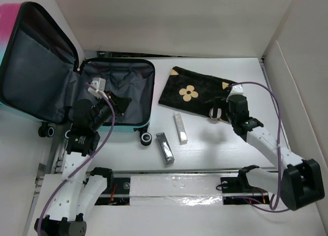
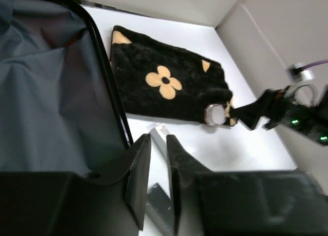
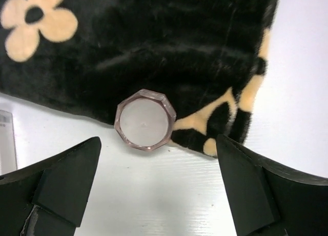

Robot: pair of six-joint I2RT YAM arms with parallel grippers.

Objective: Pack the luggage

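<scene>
The luggage (image 1: pixel 134 79) lies open at the left, its pink-and-teal lid (image 1: pixel 9 20) propped up and its dark grey lining bare; the lining also shows in the left wrist view (image 2: pixel 51 92). My left gripper (image 1: pixel 122 103) hovers over the suitcase's open inside, its jaws nearly shut with a narrow gap and nothing in them (image 2: pixel 159 141). My right gripper (image 1: pixel 219 112) is open wide just in front of a small round clear jar (image 3: pixel 145 119), with one finger on each side and neither touching it (image 3: pixel 158 143). The jar rests against the lower edge of the black pouch.
The flat black pouch with a tan flower (image 1: pixel 197 90) lies right of the suitcase. A white box (image 1: pixel 180 127) and a dark silvery box (image 1: pixel 164 146) lie on the table in front of it. White walls close in the back and right.
</scene>
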